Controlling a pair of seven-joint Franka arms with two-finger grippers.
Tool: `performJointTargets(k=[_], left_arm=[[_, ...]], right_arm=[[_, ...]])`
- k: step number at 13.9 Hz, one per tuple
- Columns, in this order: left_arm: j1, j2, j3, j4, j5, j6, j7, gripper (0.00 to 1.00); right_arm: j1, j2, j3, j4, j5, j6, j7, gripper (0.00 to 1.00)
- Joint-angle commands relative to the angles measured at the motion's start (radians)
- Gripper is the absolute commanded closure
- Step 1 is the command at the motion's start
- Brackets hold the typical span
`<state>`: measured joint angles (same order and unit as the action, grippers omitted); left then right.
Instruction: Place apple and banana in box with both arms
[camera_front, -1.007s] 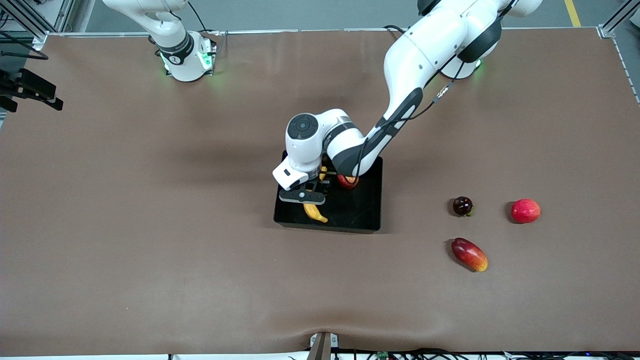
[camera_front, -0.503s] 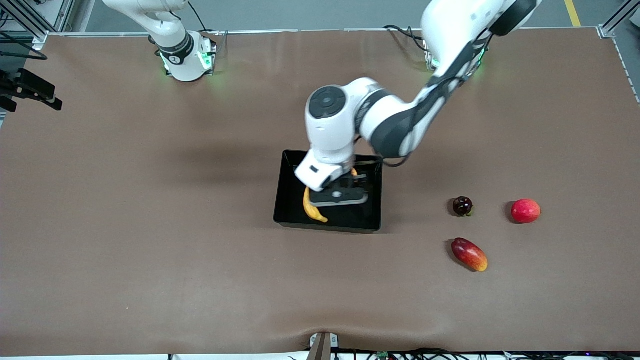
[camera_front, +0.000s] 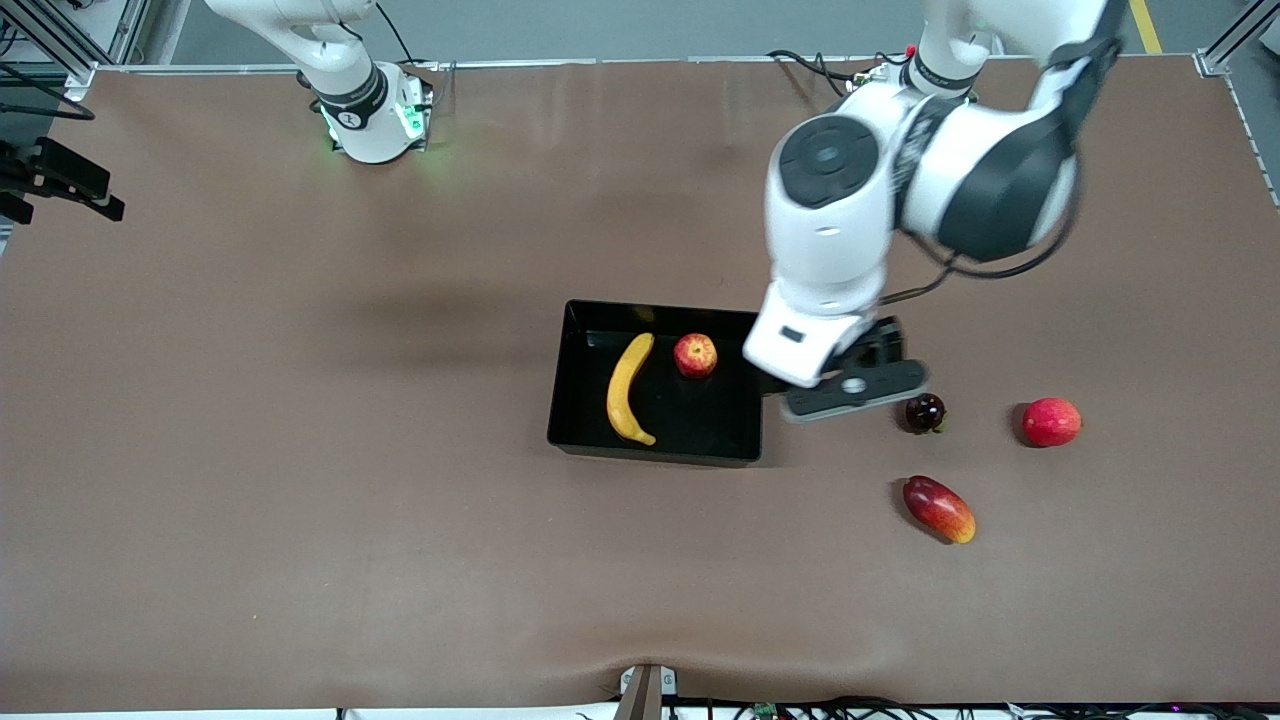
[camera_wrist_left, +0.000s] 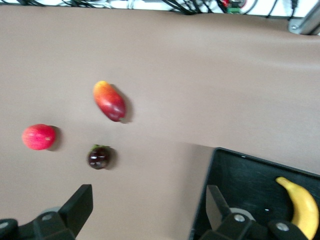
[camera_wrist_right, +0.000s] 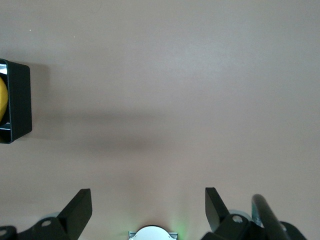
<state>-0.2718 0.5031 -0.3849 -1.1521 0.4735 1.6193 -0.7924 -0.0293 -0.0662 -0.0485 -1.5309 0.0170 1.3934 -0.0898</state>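
The black box (camera_front: 720, 415) sits mid-table. The yellow banana (camera_front: 628, 390) and the red apple (camera_front: 695, 355) lie in it, apart from each other. My left gripper (camera_front: 855, 392) is open and empty, up over the bare table between the box and a dark round fruit. In the left wrist view, the left gripper (camera_wrist_left: 150, 195) is spread wide, with the box wall (camera_wrist_left: 250, 175) and the banana (camera_wrist_left: 302, 205) beside it. My right gripper (camera_wrist_right: 147, 200) is open and empty over the table near its base, and this arm waits. The box edge (camera_wrist_right: 17, 100) shows in its view.
Toward the left arm's end of the table lie a dark round fruit (camera_front: 925, 411), a plain pinkish-red fruit (camera_front: 1051, 421) and, nearer the front camera, a red-and-orange mango (camera_front: 938, 508). All three also show in the left wrist view: the dark fruit (camera_wrist_left: 99, 156), the pinkish-red fruit (camera_wrist_left: 38, 137) and the mango (camera_wrist_left: 109, 100).
My left gripper has let go of the banana in the box, risen, and swung toward the left arm's end of the table. The apple now shows uncovered. The right arm has not moved.
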Motion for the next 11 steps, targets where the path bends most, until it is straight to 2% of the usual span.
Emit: performJointTargets(k=[1, 3, 8, 9, 11], left_arm=[[0.089, -0.081, -0.008, -0.032, -0.022, -0.059, 0.141, 0.00], [0.138, -0.112, -0.006, -0.032, -0.026, -0.101, 0.264, 0.00], [0.255, -0.167, -0.006, -0.037, -0.127, -0.121, 0.359, 0.00], [0.261, -0.184, 0.010, -0.044, -0.147, -0.125, 0.421, 0.00], [0.249, -0.250, 0.108, -0.078, -0.202, -0.153, 0.522, 0.00]], right_arm=[[-0.014, -0.009, 0.009, -0.006, 0.011, -0.004, -0.001, 0.00], [-0.014, -0.009, 0.009, -0.006, 0.011, -0.004, -0.001, 0.00], [-0.014, -0.009, 0.009, -0.006, 0.011, -0.004, -0.001, 0.00], [-0.014, -0.009, 0.009, -0.006, 0.011, -0.004, -0.001, 0.00], [-0.012, -0.009, 0.009, -0.006, 0.011, -0.004, -0.001, 0.00]])
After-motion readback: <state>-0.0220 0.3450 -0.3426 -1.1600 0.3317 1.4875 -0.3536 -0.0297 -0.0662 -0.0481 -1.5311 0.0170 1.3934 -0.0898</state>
